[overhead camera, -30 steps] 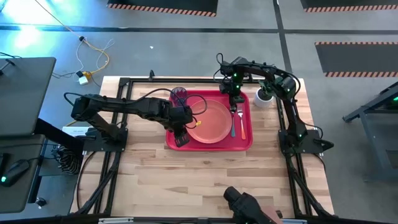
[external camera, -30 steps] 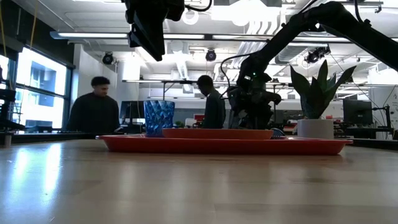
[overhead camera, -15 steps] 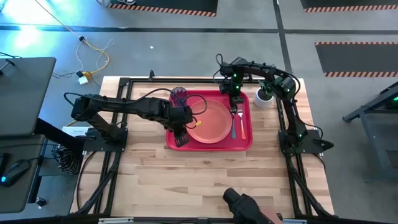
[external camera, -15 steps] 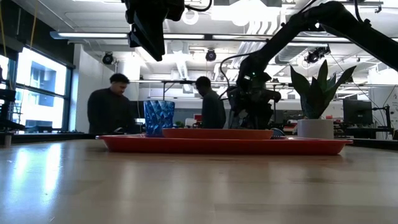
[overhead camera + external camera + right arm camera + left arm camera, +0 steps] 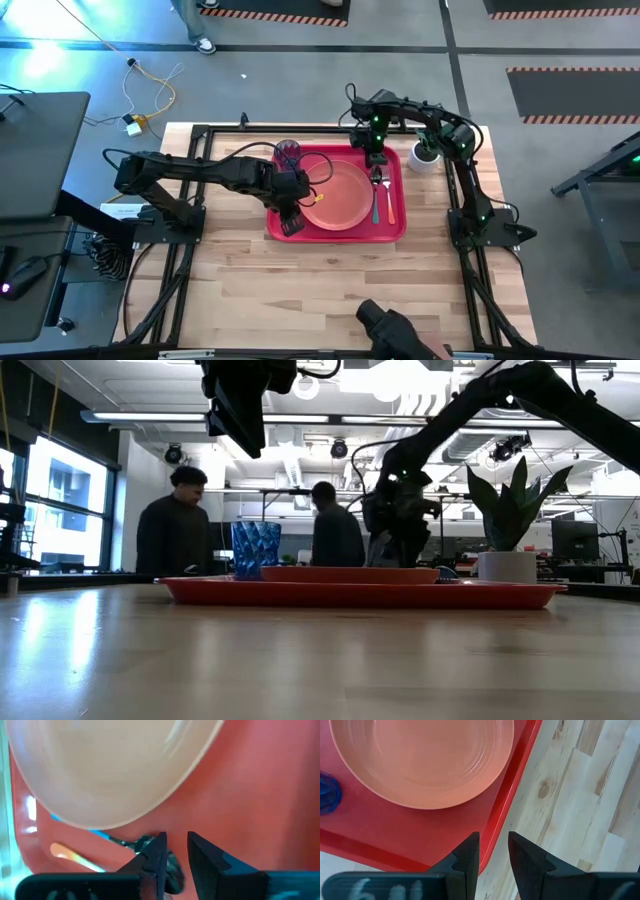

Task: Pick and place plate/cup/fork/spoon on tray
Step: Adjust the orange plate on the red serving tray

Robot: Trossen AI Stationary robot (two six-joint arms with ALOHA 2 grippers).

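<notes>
Spoon (image 5: pixel 100 835) partly hidden under plate (image 5: pixel 110 770); fork (image 5: pixel 70 855) blurred.

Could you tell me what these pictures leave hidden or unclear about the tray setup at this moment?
- The fork and spoon: low view hides them behind the tray rim.
- The spoon's bowl: right wrist view, blurred and partly behind the right gripper.
- The cup: cut off by the left wrist picture's edge.
- The left gripper: high view, too small to show its finger gap.

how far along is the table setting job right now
Looks nearly finished: the plate, spoon and fork lie on the tray, with the cup at its far left corner. Neither the left gripper nor the right gripper holds anything. Only pulling the arms away seems left.
</notes>
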